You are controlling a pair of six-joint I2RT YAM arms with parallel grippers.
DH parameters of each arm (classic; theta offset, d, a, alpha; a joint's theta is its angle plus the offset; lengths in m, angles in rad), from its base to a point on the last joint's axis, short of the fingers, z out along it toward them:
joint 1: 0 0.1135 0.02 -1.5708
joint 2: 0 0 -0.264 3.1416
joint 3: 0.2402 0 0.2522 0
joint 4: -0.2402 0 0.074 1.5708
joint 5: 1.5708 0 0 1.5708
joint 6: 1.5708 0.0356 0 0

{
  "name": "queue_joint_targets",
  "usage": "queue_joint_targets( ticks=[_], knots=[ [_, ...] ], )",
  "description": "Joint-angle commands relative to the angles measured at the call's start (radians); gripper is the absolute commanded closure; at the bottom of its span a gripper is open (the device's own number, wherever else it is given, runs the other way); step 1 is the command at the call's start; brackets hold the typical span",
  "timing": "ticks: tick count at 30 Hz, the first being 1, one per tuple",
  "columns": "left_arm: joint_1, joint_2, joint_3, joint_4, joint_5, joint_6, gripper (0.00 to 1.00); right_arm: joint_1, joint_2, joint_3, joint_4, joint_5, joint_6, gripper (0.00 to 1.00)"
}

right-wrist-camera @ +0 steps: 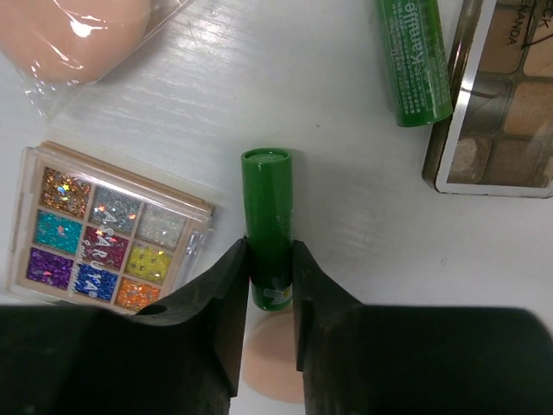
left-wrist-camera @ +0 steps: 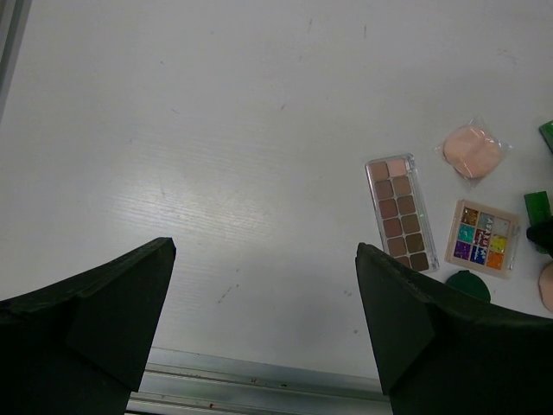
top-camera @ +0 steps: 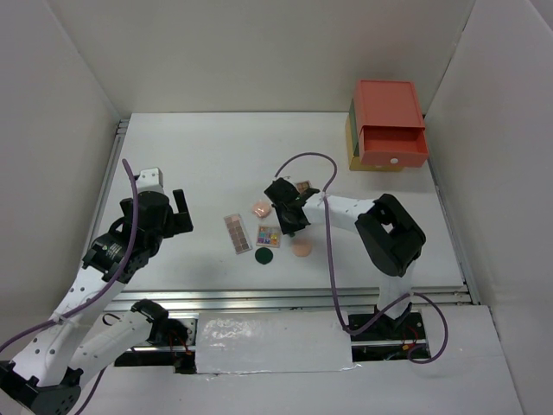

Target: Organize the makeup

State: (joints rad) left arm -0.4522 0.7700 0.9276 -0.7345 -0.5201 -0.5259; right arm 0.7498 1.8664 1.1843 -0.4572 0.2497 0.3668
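My right gripper (right-wrist-camera: 270, 251) is shut on a green tube (right-wrist-camera: 269, 216) and stands over the cluster of makeup (top-camera: 289, 220). Next to the tube lies the square multicolour palette (right-wrist-camera: 104, 229). A second green tube (right-wrist-camera: 413, 60) and a brownish palette (right-wrist-camera: 501, 95) lie beyond it. A wrapped pink sponge (right-wrist-camera: 82, 30) and a peach sponge (right-wrist-camera: 272, 367) are close by. The other long brownish palette (left-wrist-camera: 400, 213) and the dark-green compact (top-camera: 264, 255) lie to the left. My left gripper (left-wrist-camera: 266, 259) is open and empty, left of the makeup (top-camera: 177, 212).
The stacked red, green and yellow drawer box (top-camera: 387, 125) stands at the back right, its red top drawer pulled partly out. A metal rail (top-camera: 285, 298) runs along the table's near edge. White walls close in the table's left, back and right.
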Motion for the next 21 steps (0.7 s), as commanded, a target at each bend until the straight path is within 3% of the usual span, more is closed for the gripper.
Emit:
queue_joint_targets(
  ticks=[1,4,11,16,17,18,21],
  knots=[
    [0.006,-0.011,0.028,0.024,0.005,0.012,0.01,-0.006,0.008,-0.005,0.034,0.014,0.001,0.74],
    [0.006,-0.011,0.027,0.029,0.011,0.015,0.01,-0.003,-0.059,-0.011,0.035,0.034,0.014,0.84],
    [0.004,-0.012,0.027,0.030,0.019,0.018,0.01,-0.053,-0.337,0.009,0.038,0.060,0.044,0.85],
    [0.004,-0.023,0.027,0.030,0.015,0.018,0.01,-0.333,-0.600,-0.076,0.167,-0.065,0.243,0.90],
    [0.006,-0.026,0.027,0.029,0.018,0.020,0.01,-0.446,-0.628,-0.100,0.248,-0.097,0.282,0.90],
    [0.004,-0.028,0.027,0.029,0.017,0.018,0.01,-0.496,-0.654,-0.124,0.290,-0.169,0.344,0.99],
    [0.004,-0.043,0.022,0.033,0.020,0.020,0.01,-0.598,-0.665,-0.080,0.296,-0.121,0.421,1.00]
  ],
)
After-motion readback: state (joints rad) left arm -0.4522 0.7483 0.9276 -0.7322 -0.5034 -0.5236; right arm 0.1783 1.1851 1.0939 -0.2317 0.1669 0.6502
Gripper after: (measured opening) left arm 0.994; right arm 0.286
